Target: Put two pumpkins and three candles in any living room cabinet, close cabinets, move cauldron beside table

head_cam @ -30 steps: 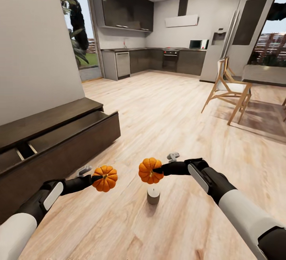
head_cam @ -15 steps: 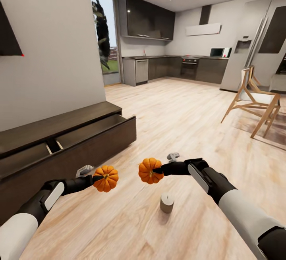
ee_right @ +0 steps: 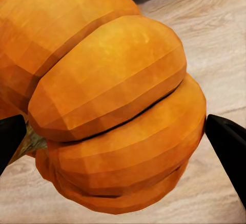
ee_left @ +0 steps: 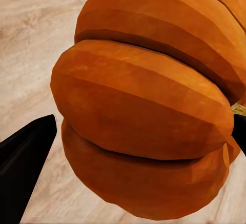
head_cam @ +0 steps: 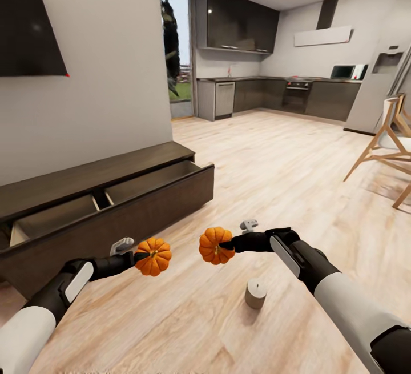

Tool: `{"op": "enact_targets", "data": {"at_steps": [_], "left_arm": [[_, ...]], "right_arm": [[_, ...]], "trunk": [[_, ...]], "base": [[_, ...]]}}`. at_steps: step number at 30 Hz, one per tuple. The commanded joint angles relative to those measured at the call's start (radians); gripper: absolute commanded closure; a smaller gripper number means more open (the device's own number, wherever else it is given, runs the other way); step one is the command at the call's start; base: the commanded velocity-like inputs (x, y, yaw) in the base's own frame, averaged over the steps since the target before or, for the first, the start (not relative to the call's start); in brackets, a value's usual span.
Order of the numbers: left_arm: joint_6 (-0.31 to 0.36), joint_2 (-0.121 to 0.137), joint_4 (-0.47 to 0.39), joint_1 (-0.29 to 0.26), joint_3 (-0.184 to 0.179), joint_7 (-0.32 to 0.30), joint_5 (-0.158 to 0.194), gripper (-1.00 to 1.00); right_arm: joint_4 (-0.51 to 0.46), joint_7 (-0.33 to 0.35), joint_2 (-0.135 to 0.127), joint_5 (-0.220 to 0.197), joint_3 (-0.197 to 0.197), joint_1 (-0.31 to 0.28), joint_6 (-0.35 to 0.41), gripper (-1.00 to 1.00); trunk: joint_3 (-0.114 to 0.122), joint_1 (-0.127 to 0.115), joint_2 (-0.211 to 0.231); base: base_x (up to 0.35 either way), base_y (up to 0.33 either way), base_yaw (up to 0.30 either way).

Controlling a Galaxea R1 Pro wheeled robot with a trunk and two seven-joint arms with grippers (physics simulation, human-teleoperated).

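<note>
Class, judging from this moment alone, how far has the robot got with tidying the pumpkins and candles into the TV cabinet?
Done: the cabinet has drawers pulled open, ready to load. In hand: the left gripper holds one pumpkin and the right gripper holds the other pumpkin, both off the floor. Left: neither pumpkin is stowed, one candle stands on the floor, and the drawers need closing.

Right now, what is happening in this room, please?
The robot holds one pumpkin in each gripper: the left gripper grips a pumpkin, the right gripper another pumpkin. The cabinet at its left has drawers open. One candle stands on the floor below the right arm.
</note>
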Motion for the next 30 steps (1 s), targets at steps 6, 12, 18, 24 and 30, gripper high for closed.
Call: {"op": "enact_targets", "data": {"at_steps": [6,12,18,24,30], "left_arm": [[0.002,-0.007,0.038,-0.001,-0.005,0.003,0.004,1.0],[0.001,-0.016,0.045,-0.001,-0.006,0.001,0.003,1.0],[0.001,-0.017,0.045,-0.001,-0.007,0.0,0.004,1.0],[0.001,-0.023,0.041,-0.001,-0.007,0.0,0.004,1.0],[0.002,-0.023,0.022,-0.001,-0.006,-0.002,0.004,1.0]], "right_arm": [[-0.001,-0.005,-0.001,-0.005,0.003,-0.001,0.004,1.0],[-0.002,-0.004,-0.001,-0.005,0.003,-0.001,0.004,1.0],[-0.002,-0.004,-0.001,-0.005,0.003,0.0,0.003,1.0],[-0.002,-0.004,-0.001,-0.004,0.003,0.001,0.003,1.0],[-0.002,-0.006,-0.002,-0.004,0.003,0.0,0.004,1.0]], "trunk": [[-0.008,0.0,0.0],[-0.016,0.0,0.0],[-0.022,0.0,0.0],[-0.019,0.0,0.0],[-0.013,0.0,0.0]], "base": [[0.0,0.0,0.212],[0.0,0.0,0.208],[0.0,0.0,0.212],[0.0,0.0,0.236],[0.0,0.0,0.231]]}}
